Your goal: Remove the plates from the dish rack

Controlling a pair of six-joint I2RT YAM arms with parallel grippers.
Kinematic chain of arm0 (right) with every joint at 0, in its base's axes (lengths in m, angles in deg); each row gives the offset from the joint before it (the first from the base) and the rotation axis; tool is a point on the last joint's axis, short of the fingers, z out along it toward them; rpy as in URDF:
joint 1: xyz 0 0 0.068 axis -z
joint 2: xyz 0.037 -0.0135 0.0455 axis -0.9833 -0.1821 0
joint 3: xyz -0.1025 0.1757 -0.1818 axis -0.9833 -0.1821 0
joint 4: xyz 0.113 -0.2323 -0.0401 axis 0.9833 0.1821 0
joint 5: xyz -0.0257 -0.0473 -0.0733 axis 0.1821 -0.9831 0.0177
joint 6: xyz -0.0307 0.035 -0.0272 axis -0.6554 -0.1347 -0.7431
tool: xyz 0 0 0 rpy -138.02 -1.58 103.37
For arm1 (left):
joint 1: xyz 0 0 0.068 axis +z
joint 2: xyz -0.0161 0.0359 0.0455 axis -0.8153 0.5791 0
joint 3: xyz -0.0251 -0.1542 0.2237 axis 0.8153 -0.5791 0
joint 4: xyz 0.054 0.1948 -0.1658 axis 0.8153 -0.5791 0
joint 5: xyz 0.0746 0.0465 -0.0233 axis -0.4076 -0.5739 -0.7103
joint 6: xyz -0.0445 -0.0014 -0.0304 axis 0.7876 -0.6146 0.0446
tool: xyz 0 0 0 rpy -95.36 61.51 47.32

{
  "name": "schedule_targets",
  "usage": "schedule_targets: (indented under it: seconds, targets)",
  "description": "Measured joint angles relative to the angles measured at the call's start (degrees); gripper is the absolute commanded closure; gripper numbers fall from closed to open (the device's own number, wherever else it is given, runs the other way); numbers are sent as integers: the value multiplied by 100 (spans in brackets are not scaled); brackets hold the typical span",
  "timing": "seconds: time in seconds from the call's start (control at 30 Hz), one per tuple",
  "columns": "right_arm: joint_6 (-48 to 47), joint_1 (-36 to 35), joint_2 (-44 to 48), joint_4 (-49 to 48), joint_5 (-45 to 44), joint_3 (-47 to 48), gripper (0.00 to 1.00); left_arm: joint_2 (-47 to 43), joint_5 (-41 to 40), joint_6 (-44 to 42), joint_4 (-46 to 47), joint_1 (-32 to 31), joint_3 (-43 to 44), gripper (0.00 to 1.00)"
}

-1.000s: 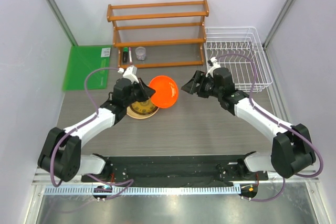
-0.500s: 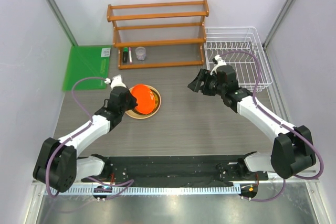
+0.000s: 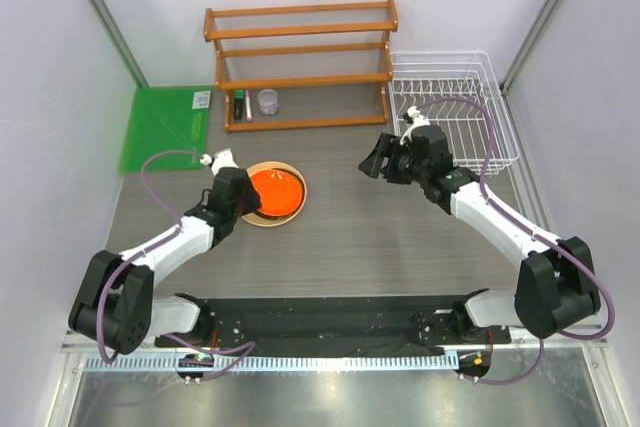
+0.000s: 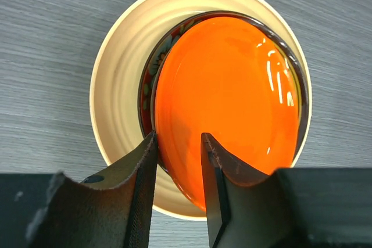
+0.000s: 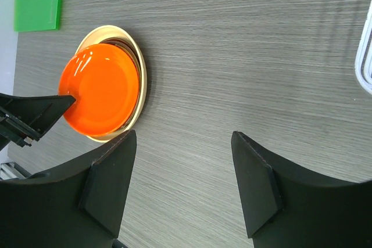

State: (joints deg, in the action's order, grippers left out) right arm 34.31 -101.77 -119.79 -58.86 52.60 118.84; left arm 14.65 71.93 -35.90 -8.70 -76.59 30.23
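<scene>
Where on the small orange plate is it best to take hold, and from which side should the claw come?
The orange plate lies tilted on top of the other plates, so only its thin rim offers a pinch. Probably best from the side of the left claw, one finger above, one below.

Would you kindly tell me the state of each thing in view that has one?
Tan plate, flat on the table.
Dark plate, on the tan plate, only its rim showing.
Orange plate, tilted on the dark plate.
Dish rack, no plate showing in it.
Left end effector, slightly open about the orange plate's near rim.
Right end effector, wide open, holding nothing.
</scene>
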Motion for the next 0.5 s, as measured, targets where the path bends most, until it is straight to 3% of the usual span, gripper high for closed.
schedule_targets:
  seconds: [0.07, 0.1, 0.17, 0.2, 0.27, 0.3, 0.5]
  targets:
    - [-22, 2, 0, 20, -7, 4, 28, 35, -13, 0, -22, 0, 0, 60]
    - [-37, 2, 0, 22, -22, 11, 28, 50, -15, 0, -33, 0, 0, 46]
    - [-66, 2, 0, 37, -48, 26, 27, 68, -33, -37, -79, 0, 0, 46]
    - [-94, 13, 0, 63, -87, 44, 27, 68, -44, -13, -105, 0, 0, 32]
    - [-168, 39, 0, 109, -184, 68, 26, 66, -70, -26, -131, 0, 0, 22]
    - [-208, 57, 0, 133, -240, 74, 24, 59, -92, -15, -170, 0, 7, 1]
    - [-549, 192, 50, 299, -780, 76, 15, -321, -192, -44, -564, 0, 79, 1]
